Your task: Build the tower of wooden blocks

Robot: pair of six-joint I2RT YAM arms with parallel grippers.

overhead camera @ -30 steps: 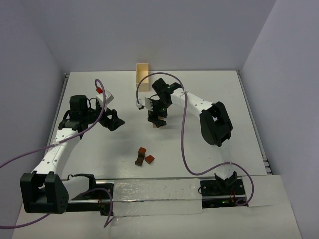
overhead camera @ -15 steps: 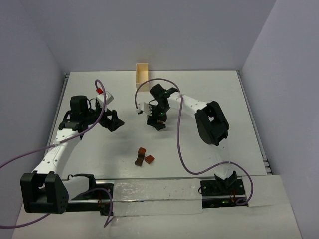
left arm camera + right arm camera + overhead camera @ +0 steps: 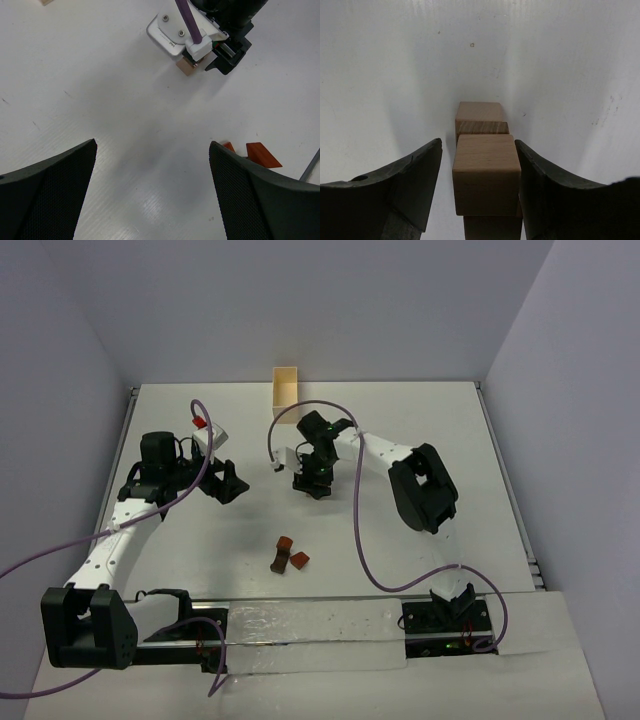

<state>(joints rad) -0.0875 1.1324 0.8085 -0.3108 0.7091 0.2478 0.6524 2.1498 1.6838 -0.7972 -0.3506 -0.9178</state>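
Observation:
In the right wrist view a light tan cube (image 3: 486, 172) tops a small stack of wood blocks, with another tan block (image 3: 479, 117) lying behind it on the table. My right gripper (image 3: 477, 145) straddles the cube. The right finger looks to be against it and a narrow gap shows at the left finger. From above, the right gripper (image 3: 315, 480) hides that stack mid-table. Three reddish-brown pieces (image 3: 287, 554) lie nearer the front. My left gripper (image 3: 153, 145) is open over bare table, and it faces the tan block (image 3: 187, 66) under the right gripper.
A pale wooden box (image 3: 286, 390) stands at the back edge, behind the right gripper. Reddish wedges (image 3: 262, 154) lie just right of my left gripper's right finger. The left gripper (image 3: 228, 482) hovers left of the stack. Purple cables hang from both arms.
The right gripper has moved down over the stack, and its jaws have narrowed around the tan cube. The left arm has not moved.

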